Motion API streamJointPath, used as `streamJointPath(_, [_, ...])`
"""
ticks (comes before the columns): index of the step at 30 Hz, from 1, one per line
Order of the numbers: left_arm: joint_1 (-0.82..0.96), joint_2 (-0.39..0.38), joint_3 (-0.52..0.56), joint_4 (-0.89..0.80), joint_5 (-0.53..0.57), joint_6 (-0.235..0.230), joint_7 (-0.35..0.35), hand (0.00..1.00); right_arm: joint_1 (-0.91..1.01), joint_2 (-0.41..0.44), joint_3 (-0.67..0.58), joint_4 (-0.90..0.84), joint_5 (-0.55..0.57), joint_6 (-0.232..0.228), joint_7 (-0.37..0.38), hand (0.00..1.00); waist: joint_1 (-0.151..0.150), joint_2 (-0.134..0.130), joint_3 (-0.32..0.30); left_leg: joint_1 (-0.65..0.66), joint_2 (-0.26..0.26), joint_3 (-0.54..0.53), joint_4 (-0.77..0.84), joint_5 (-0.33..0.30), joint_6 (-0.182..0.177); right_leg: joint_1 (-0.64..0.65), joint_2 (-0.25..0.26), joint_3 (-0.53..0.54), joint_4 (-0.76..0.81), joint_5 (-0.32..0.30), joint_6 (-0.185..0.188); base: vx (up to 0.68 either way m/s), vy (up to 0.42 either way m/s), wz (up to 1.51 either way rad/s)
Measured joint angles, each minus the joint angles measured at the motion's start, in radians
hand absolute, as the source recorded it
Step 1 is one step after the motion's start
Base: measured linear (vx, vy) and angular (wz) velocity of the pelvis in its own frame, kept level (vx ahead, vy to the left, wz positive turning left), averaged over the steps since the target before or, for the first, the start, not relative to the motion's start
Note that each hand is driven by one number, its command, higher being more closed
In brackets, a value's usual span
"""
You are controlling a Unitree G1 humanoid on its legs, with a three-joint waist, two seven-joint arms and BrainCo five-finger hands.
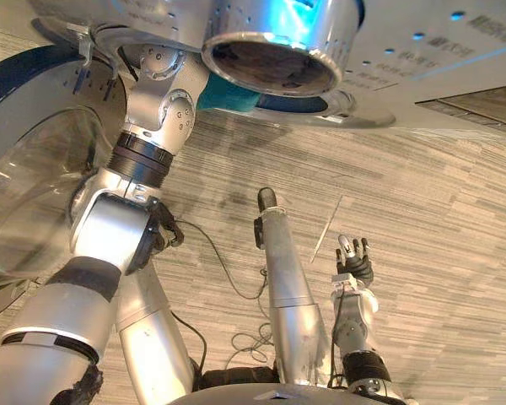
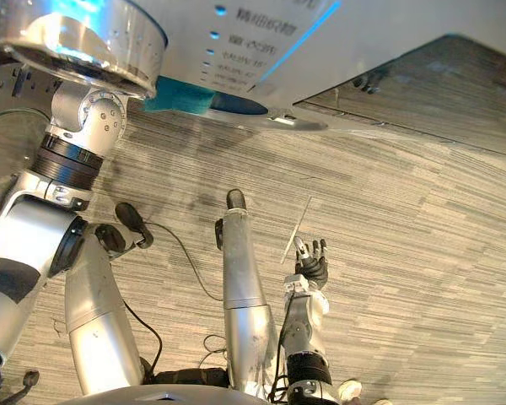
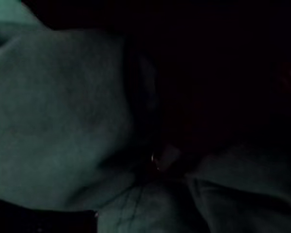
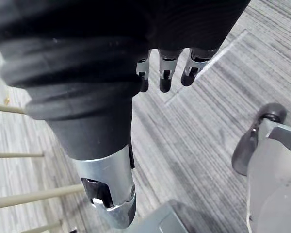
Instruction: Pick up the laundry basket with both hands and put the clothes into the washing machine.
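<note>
Near, the right hand [image 1: 354, 263] hangs above the grey floor [image 1: 422, 219] with fingers straight and empty, while farther off the left arm [image 1: 152, 126] reaches into the washing machine [image 1: 422, 67], the left hand buried there, its grip unreadable, among what looks like teal clothes [image 1: 228, 97] at the drum mouth.

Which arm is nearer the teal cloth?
Left. Left arm reaches into the washing machine beside the teal cloth; right hand hangs far from it, over the floor.
</note>
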Motion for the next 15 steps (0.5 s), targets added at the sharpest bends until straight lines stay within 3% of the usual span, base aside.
streamJointPath(3, [-0.067, 0.013, -0.051, 0.063, -0.034, -0.017, 0.012, 1.0, 0.011, -0.017, -0.012, -0.013, 0.025, 0.0, 0.003, 0.0, 0.001, 0.0, 0.0, -0.024, 0.002, -0.007, 0.019, -0.006, 0.01, -0.019, 0.002, -0.001, 0.013, 0.0, 0.0, -0.05, 0.08, 0.01])
streamJointPath(5, [-0.081, 0.044, -0.067, 0.079, 0.051, -0.004, 0.067, 1.0, 0.014, -0.017, -0.027, -0.011, 0.026, 0.0, 0.003, 0.0, -0.019, 0.0, 0.0, -0.044, 0.006, -0.013, 0.038, -0.015, 0.02, -0.032, 0.004, -0.001, 0.021, 0.0, 0.0, -0.07, 0.09, -0.08])
streamJointPath(7, [-0.1, 0.055, -0.087, 0.079, 0.253, 0.041, 0.127, 1.0, 0.025, -0.018, -0.03, -0.008, 0.027, -0.003, 0.003, 0.0, -0.028, 0.0, 0.0, -0.065, 0.01, -0.018, 0.053, -0.026, 0.026, -0.051, 0.005, -0.001, 0.033, 0.0, 0.0, -0.06, 0.069, -0.05])
streamJointPath(10, [-0.179, 0.1, -0.249, 0.072, 0.718, 0.111, 0.164, 1.0, 0.038, -0.009, -0.033, 0.0, 0.036, -0.005, 0.003, 0.0, -0.038, -0.001, 0.0, -0.102, 0.013, -0.029, 0.085, -0.033, 0.037, -0.077, 0.005, 0.0, 0.046, 0.005, 0.009, -0.06, 0.094, -0.02])
streamJointPath(11, [-0.181, 0.113, -0.317, 0.046, 0.9, 0.14, 0.159, 0.0, 0.038, -0.007, -0.033, 0.004, 0.042, -0.011, 0.004, 0.0, -0.039, -0.001, 0.0, -0.11, 0.012, -0.031, 0.089, -0.034, 0.04, -0.078, 0.005, -0.001, 0.044, 0.007, 0.013, -0.04, 0.095, -0.02])
streamJointPath(15, [-0.18, 0.111, -0.444, 0.036, 1.295, 0.146, 0.09, 0.0, 0.028, -0.007, -0.024, 0.035, 0.074, -0.037, 0.024, 0.0, -0.04, -0.002, -0.001, -0.112, 0.014, -0.028, 0.101, -0.042, 0.053, -0.072, 0.003, 0.0, 0.035, 0.013, 0.024, -0.02, 0.085, -0.05])
